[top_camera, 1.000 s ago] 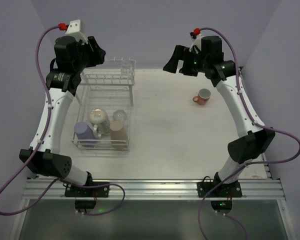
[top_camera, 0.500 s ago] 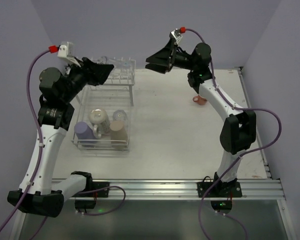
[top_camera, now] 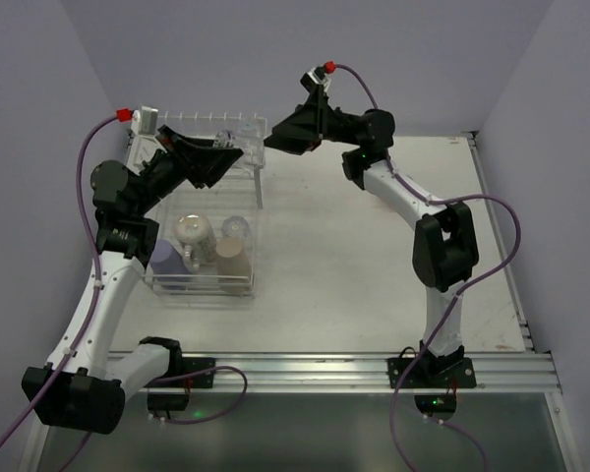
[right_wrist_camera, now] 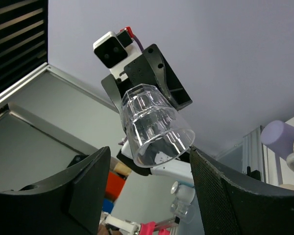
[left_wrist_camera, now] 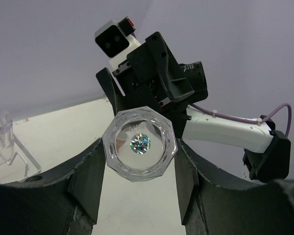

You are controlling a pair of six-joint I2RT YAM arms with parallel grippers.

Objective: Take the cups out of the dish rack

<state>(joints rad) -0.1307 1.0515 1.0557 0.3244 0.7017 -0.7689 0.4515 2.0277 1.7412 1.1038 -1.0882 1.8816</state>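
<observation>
Nearest the arm bases, left side of the table (top_camera: 374, 285): the dish rack (top_camera: 202, 287). Its lower basket has the lavender cup (top_camera: 165, 259) front-left and the tan tumbler (top_camera: 232, 259) front-right. The white mug (top_camera: 192, 232) and a small clear glass (top_camera: 235, 226) sit behind them.

Further back, the raised shelf carries a second clear glass (left_wrist_camera: 0, 128), standing on it.

Above the shelf's right end, both arms meet in the air. The left gripper (top_camera: 231, 154) points right and is clamped on a faceted clear glass (left_wrist_camera: 139, 144). Its fingers press the sides near the base, and the base faces the left wrist cam. The glass lies roughly sideways, off the rack, with its mouth toward the right gripper (top_camera: 273, 136).

The right gripper faces it head-on, jaws spread wide, one finger on either side of the rim. Can't tell from the right wrist cam whether either finger touches the glass.
</observation>
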